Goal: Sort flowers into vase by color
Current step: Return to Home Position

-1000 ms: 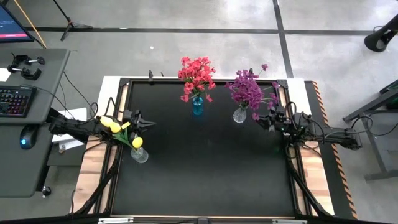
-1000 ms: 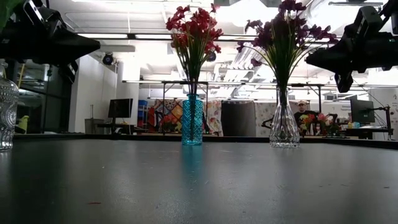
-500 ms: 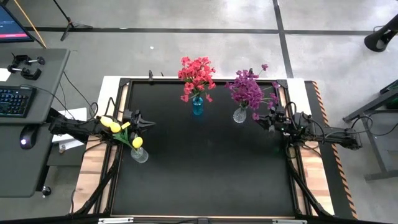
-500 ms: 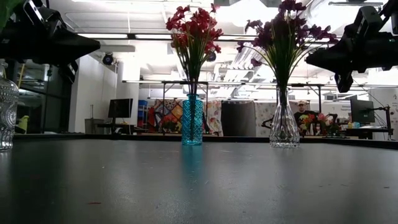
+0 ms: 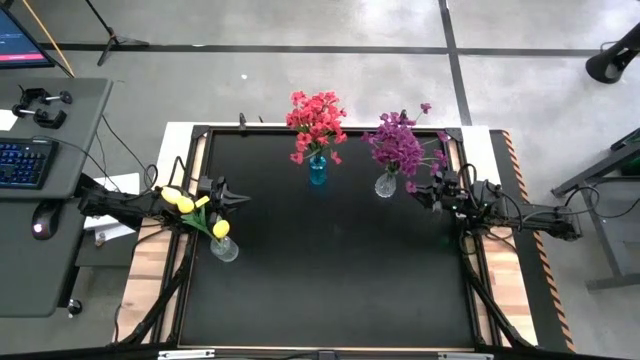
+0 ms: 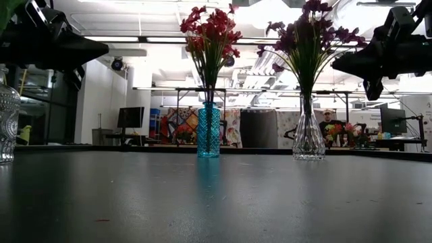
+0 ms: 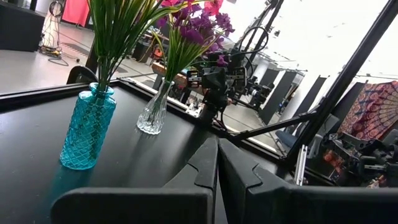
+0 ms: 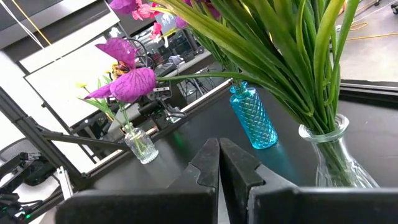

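Left gripper (image 5: 242,198): hanging over the left side of the table (image 5: 330,280), pointing toward the middle. Fingers (image 7: 208,163) are pressed flat together with nothing between them.
Right gripper (image 5: 412,196): same deal on the right side, just beside the purple flowers. Fingers (image 8: 210,163) are closed tight and empty.
Yellow flowers (image 5: 186,205): four buds in the small glass vase (image 5: 224,249) by the left edge, leaning out over the left arm. The vase sits just beside the left gripper, on the side nearer the table's front.
Red flowers (image 5: 316,120): standing upright in the blue vase (image 5: 317,172), at the back of the table around the middle.
Purple flowers (image 5: 398,143): in the clear vase (image 5: 385,185), near the blue one, on its right-arm side.
Low view: blue vase and clear vase both upright and apart, with the small glass vase cut off at the picture's edge.
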